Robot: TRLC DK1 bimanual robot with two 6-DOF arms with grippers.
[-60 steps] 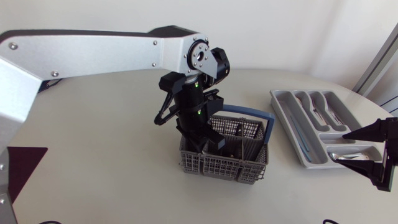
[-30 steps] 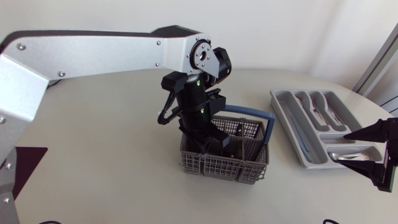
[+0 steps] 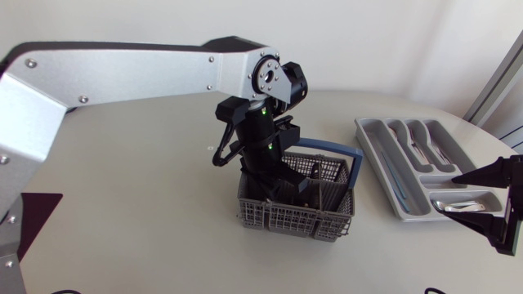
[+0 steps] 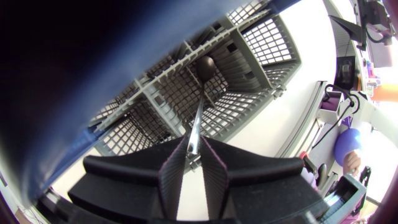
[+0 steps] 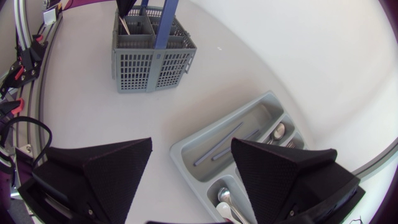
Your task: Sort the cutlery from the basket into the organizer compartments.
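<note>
Head view. Looks down on a pale table [image 3: 147, 188]. Shows the left gripper [image 3: 282, 186] sunk into a grey mesh basket [image 3: 270, 219] near the table's middle, beside the basket's blue handle [image 3: 335, 148]. Hides the fingertips behind the mesh walls, so cannot tell the grip from here. Places the grey organizer [image 3: 377, 167] well to the right of the basket, with cutlery [image 3: 418, 147] already lying in its compartments. Finds the right gripper [image 3: 449, 193] poised over the organizer's near end, fingers spread wide, holding nothing.

Left wrist view. Looks past the left gripper's fingers into the basket's cells. Shows the two fingers drawn close together, pinching the thin metal stem of a utensil [image 4: 200, 106] from both sides. Follows that stem straight ahead from the fingertips to a dark rounded end, likely a spoon bowl, low in one cell. Puts the long axis in line with the gripper's own reach, probably close to upright. Suggests a straight pull along that axis, to clear the cell walls and the blue handle before any travel to the right.

Right wrist view. Looks across the table between the right gripper's parted fingers. Sets the organizer just ahead of and below them, the basket well beyond it. Makes the left arm the one nearer the utensil, indeed the one gripping it.
</note>
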